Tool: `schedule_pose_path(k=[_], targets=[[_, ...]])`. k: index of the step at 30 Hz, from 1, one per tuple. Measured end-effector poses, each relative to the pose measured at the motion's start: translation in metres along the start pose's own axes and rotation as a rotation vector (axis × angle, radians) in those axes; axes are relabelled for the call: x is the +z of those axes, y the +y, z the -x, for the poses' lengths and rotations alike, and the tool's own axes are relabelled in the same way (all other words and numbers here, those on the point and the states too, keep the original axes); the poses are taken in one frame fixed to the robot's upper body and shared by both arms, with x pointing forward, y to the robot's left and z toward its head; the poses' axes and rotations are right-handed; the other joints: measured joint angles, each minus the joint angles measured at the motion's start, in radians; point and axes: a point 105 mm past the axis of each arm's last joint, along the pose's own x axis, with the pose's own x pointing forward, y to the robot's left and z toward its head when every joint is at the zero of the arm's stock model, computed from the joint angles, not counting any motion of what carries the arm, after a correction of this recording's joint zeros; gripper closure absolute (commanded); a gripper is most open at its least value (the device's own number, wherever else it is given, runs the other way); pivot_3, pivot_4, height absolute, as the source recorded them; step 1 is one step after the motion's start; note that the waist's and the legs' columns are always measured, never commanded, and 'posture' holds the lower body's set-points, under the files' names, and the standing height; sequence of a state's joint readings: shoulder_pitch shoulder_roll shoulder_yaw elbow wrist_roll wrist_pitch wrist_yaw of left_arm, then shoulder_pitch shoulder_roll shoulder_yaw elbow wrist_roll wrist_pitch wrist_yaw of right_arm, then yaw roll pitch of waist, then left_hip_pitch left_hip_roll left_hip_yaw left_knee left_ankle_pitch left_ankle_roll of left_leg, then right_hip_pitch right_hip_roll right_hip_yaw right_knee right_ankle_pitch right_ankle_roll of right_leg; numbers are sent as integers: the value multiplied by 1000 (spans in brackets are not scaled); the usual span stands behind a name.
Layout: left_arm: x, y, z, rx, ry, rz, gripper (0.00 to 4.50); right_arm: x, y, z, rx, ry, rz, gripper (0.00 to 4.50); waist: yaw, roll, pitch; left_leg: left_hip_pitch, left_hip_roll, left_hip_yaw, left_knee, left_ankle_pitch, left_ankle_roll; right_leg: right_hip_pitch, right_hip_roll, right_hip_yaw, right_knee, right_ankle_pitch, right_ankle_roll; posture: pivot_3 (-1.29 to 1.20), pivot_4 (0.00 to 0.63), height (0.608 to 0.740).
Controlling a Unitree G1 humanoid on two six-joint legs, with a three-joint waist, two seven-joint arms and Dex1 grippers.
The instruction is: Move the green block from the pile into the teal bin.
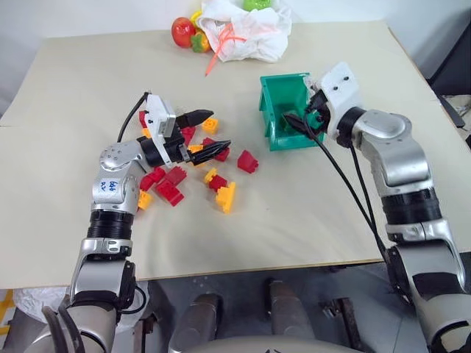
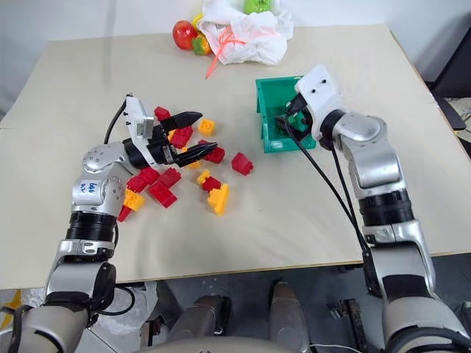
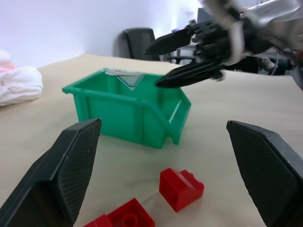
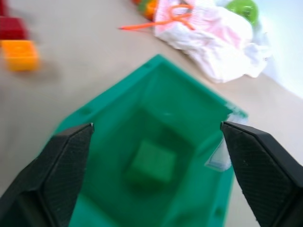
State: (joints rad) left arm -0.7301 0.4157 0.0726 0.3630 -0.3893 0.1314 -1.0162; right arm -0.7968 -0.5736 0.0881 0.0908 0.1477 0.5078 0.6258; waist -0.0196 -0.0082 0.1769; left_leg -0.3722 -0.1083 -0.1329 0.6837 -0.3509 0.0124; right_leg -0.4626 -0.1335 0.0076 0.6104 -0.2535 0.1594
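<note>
I am seeing the green block [image 4: 152, 163] lying inside the teal bin [image 1: 276, 110], which is sitting right of centre on the table [image 1: 88, 88] in the head views. My right gripper [image 4: 156, 156] is hanging just above the bin's opening with its jaws spread wide, gripping nothing. My left gripper [image 1: 206, 134] is hovering over the pile [image 1: 193, 170] of red and yellow bricks at centre left, its jaws also released and empty, pointing toward the bin. One red brick [image 1: 247, 162] is lying between the pile and the bin. At the top centre of the frame, a white plastic bag [image 1: 246, 31] is resting beside some toy fruit [image 1: 183, 31].
</note>
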Motion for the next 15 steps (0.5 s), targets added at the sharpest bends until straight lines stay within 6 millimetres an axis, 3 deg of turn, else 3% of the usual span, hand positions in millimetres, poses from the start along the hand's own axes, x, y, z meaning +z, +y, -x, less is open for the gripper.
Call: schedule_pose_path(k=[7,10,13,15], targets=[[-1,14,46,68,112,53,0,-22,30,63,242,32,-35,23,-8,0,0,2,1,2,0,0,0,1,1,1,1,0,0,0,150,740],[-2,21,86,125,169,39,0,-26,48,88,391,-64,-29,23,-12,0,0,4,3,5,-2,0,-1,1,3,3,2,0,-1,0,150,740],[-10,23,125,199,227,44,0,-52,55,109,479,-18,-36,23,-6,0,0,5,1,5,0,0,0,2,1,3,2,0,-1,0,150,740],[-15,19,137,215,236,69,0,-60,53,112,487,-12,-46,23,-3,0,0,4,1,5,1,0,1,2,0,3,1,2,-1,0,150,740]])
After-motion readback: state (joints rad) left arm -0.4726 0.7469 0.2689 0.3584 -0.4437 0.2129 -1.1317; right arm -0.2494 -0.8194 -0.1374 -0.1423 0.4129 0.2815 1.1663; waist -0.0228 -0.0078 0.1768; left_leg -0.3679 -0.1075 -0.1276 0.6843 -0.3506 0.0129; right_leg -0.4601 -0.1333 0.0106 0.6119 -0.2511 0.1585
